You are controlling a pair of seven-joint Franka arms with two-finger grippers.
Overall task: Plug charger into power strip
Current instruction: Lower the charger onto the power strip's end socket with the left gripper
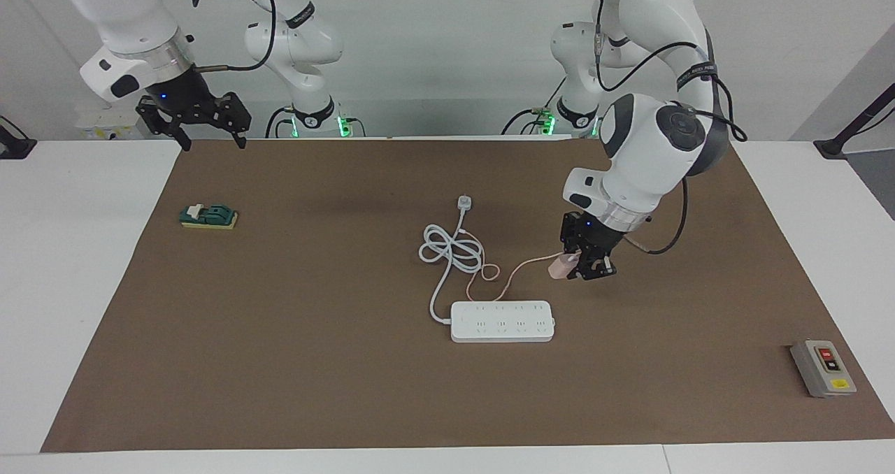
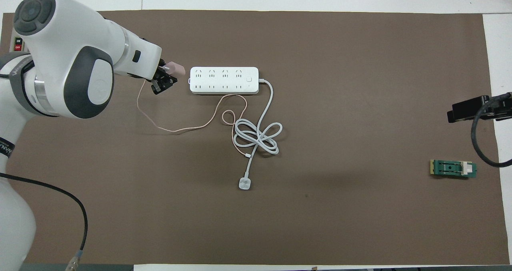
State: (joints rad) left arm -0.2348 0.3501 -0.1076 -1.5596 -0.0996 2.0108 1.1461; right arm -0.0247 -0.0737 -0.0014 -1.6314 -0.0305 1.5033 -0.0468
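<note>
The charger [image 1: 559, 267], a small pale pink cube, hangs in the air with my left gripper [image 1: 579, 266] shut on it. It hovers over the mat just off the end of the power strip [image 1: 502, 321] that lies toward the left arm's end of the table. From above, the charger [image 2: 176, 68] sits close beside the power strip [image 2: 224, 80], with my left gripper [image 2: 165, 80] next to it. Its thin pink cable [image 2: 180, 129] trails across the mat to the strip's coiled white cord [image 2: 256, 137]. My right gripper [image 1: 212, 138] waits open and raised above the mat's edge near its base.
A small white plug [image 1: 463, 202] ends the thick cord, nearer to the robots than the strip. A green block [image 1: 208, 217] lies toward the right arm's end. A grey box with red and yellow buttons [image 1: 824, 368] sits at the left arm's end.
</note>
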